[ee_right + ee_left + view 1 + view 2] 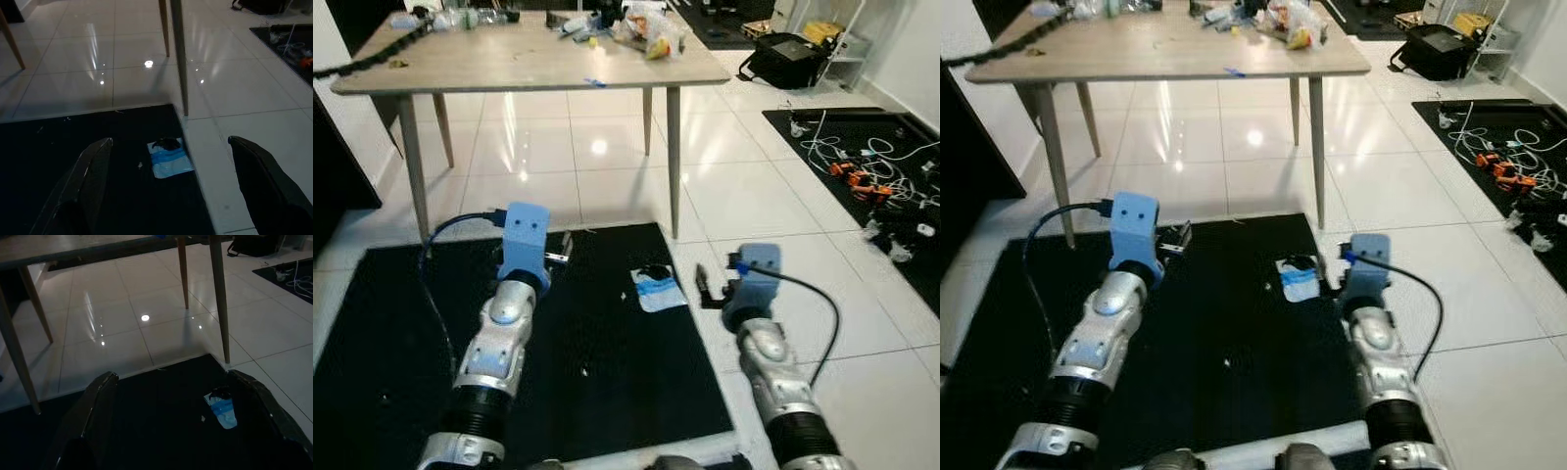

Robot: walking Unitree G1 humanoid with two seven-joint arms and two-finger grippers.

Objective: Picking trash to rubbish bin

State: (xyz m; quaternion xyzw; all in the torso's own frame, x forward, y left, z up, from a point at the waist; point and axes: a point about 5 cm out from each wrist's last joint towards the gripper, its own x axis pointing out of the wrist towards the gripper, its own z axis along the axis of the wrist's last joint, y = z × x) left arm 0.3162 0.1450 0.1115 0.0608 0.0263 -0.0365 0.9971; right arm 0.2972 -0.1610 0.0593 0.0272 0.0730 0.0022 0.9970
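A flat blue and white wrapper (657, 289) with a small black scrap at its far end lies on the black floor mat (597, 362), near the mat's right edge. It also shows in the left wrist view as the wrapper (222, 410) and in the right wrist view as the wrapper (168, 157). My left gripper (188, 423) is held over the mat to the left of the wrapper, open and empty. My right gripper (171, 188) hovers just right of the wrapper, near the mat's edge, open and empty.
A wooden table (529, 64) stands beyond the mat, with bottles and wrappers piled on its far side; one table leg (674, 162) comes down just behind the wrapper. Cables and small parts (867, 171) lie on a second dark mat at the right. A black bag (788, 59) sits far right.
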